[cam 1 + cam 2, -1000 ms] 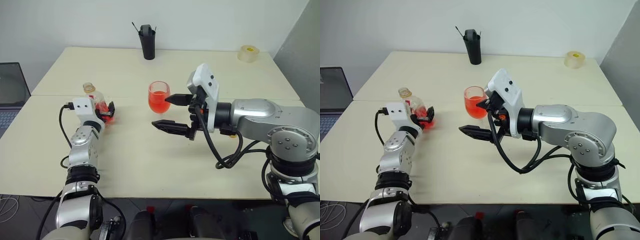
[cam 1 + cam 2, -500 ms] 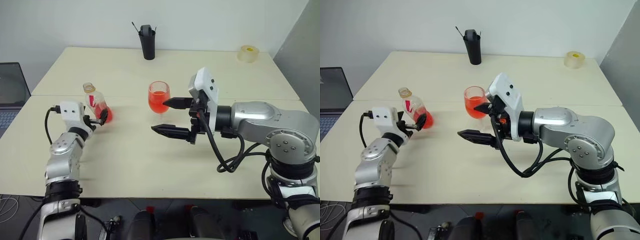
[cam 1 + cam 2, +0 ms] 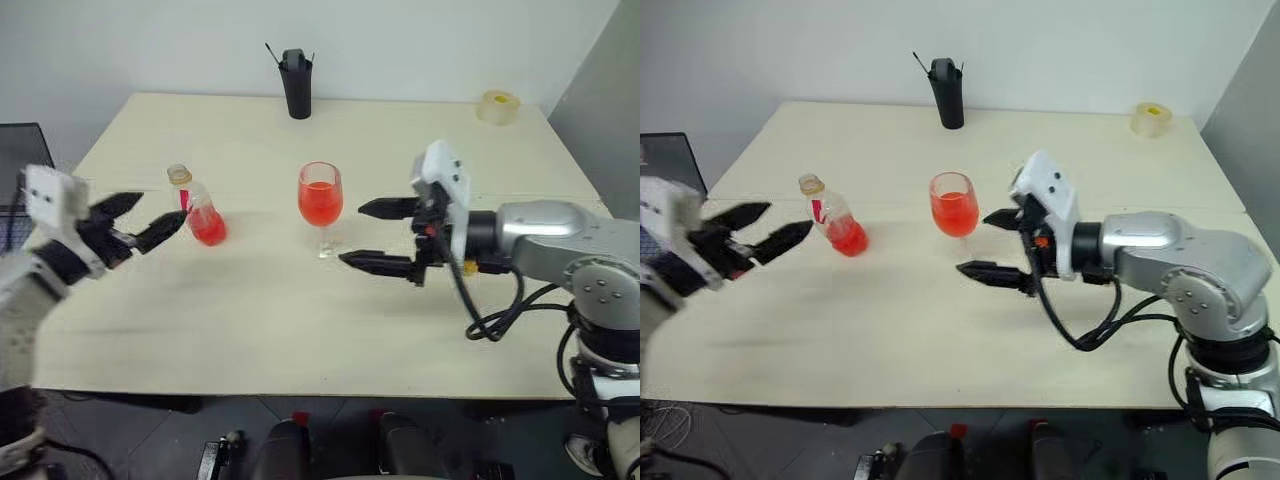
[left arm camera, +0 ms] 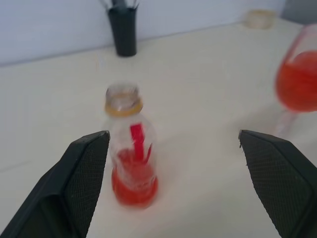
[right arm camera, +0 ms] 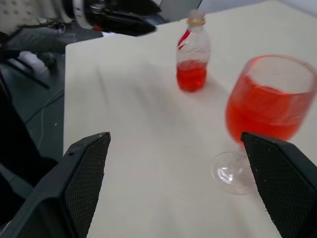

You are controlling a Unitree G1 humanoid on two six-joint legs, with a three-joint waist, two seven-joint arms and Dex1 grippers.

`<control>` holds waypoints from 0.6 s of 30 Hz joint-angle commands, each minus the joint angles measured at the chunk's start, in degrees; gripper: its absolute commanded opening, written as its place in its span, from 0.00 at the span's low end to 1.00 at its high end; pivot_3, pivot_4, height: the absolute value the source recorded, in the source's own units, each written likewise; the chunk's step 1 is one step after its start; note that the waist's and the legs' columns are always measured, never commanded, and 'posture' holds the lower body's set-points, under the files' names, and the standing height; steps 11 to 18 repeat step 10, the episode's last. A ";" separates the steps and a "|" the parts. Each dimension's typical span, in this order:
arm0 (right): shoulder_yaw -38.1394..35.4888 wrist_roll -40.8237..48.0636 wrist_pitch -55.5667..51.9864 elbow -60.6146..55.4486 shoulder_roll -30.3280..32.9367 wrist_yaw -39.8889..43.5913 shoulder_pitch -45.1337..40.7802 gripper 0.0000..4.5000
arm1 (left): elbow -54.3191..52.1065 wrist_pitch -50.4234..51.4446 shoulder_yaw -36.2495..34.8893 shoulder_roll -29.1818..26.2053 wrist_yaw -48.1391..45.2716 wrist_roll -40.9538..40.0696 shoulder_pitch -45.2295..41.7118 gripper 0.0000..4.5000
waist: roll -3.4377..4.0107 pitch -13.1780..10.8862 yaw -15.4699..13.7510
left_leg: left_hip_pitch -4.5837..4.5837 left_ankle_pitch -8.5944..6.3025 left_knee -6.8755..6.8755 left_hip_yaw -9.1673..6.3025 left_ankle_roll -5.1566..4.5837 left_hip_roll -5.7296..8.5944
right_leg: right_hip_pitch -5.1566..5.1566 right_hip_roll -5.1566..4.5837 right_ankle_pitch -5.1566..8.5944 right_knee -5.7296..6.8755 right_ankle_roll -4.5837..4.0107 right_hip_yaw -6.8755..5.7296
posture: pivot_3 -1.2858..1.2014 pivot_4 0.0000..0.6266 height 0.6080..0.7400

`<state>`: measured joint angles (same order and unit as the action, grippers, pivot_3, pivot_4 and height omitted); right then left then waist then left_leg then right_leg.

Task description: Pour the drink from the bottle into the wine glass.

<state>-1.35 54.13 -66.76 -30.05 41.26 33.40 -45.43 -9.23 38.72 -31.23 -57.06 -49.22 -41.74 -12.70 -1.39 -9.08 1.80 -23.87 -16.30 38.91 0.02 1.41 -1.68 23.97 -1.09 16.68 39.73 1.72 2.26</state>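
The left gripper hangs spread and empty beside the bottle, which stands upright near the table's left edge with a little drink in its base. The right gripper gapes empty just beside the wine glass, well filled at the table's middle. A careless swing of either arm could topple the uncapped bottle or the thin-stemmed glass and spill.
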 commanded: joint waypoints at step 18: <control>-9.90 -8.69 14.24 13.07 23.06 23.11 8.71 1.00 | 10.88 -1.93 2.96 -14.92 -23.74 -0.17 -5.01 1.00 | 0.21 -0.13 0.56 | 0.45 -0.04 -0.18 0.23 -0.07 -0.02 | -0.36 0.25 0.05 -0.22 -0.03 0.17 | 0.52 0.24 1.00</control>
